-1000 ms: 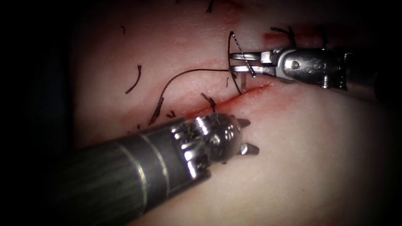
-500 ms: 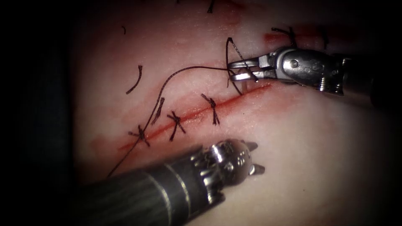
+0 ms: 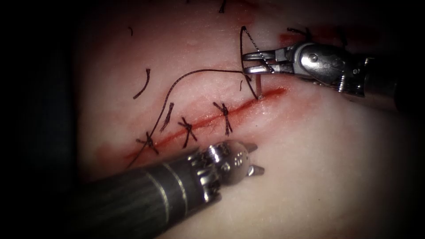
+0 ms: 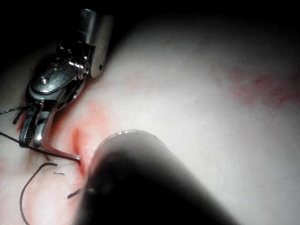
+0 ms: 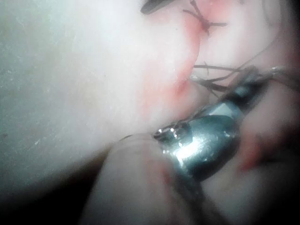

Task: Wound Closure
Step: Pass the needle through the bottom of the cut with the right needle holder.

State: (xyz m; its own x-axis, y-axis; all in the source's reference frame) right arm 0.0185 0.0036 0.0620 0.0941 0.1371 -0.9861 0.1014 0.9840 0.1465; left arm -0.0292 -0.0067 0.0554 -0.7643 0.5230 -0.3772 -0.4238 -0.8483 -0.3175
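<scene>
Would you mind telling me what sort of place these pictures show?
Probably a surgical training bench: the tissue has a cut with tied stitches, the right tool holds a needle with its tip in the cut, and the open left tool holds nothing.

dark surround, one central light

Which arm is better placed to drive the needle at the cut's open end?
Probably the right. The right tool already grips the needle, whose tip touches the tissue at the cut. The left tool sits below the cut, jaws open, holding nothing.
</scene>
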